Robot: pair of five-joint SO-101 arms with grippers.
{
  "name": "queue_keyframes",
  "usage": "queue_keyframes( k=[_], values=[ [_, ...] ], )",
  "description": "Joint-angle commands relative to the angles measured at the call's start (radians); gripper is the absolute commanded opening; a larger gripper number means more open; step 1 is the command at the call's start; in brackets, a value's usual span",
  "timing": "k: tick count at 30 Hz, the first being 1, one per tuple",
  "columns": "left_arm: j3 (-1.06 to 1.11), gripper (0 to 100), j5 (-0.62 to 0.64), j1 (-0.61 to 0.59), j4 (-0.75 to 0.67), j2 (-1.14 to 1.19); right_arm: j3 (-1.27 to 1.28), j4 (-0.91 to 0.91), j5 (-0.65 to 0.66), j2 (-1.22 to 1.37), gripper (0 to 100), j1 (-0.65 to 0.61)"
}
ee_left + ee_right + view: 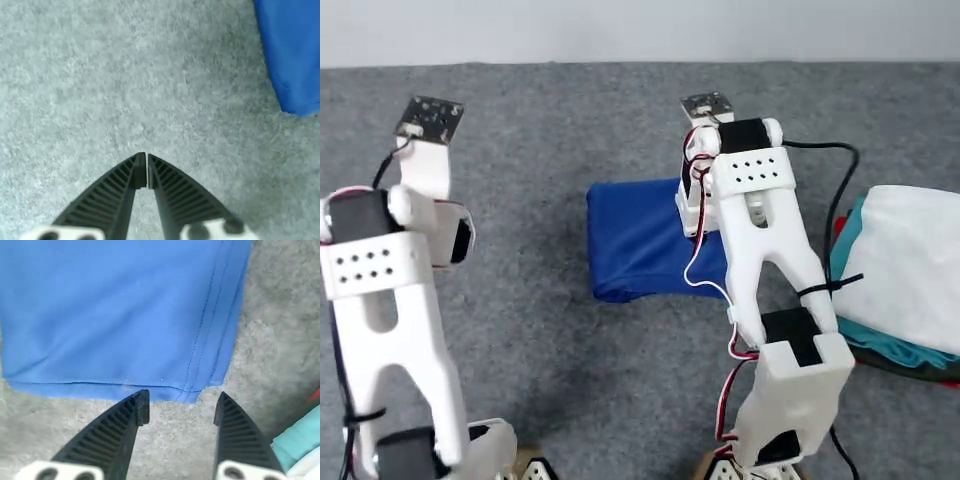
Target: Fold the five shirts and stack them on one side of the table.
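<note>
A folded blue shirt (640,240) lies flat on the grey carpet (540,340) in the middle of the table. My right gripper (182,395) stands open and empty, with its fingertips over the carpet just off the blue shirt's (115,315) stitched edge, near a corner. The right arm (770,260) covers that side of the shirt in the high view. My left gripper (146,157) is shut on nothing above bare carpet, and a corner of the blue shirt (295,55) lies well away from it. The left arm (390,280) stands at the table's left.
A pile of shirts sits at the right edge, with a white one (910,260) on top of a teal one (885,345) and a bit of red (840,225) showing. The teal cloth (300,440) lies close to the right gripper. A pale wall runs along the back.
</note>
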Motion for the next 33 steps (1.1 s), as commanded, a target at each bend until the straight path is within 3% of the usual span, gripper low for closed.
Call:
queue_keyframes(
  k=[1, 7, 26, 33],
  values=[
    [0.021, 1, -0.009, -0.002, 0.017, -0.078, -0.051, -0.036, -0.048, -0.01, 22.5, -0.024],
    [0.027, 1, -0.009, -0.003, 0.018, -0.114, -0.054, -0.077, -0.13, 0.038, 30.1, -0.045],
    [0.027, 1, -0.009, -0.003, 0.018, -0.11, -0.055, -0.225, -0.129, 0.41, 29.3, 0.007],
    [0.027, 1, -0.011, -0.003, 0.017, -0.11, -0.064, -0.214, -0.018, 0.412, 0.4, -0.001]
  ],
)
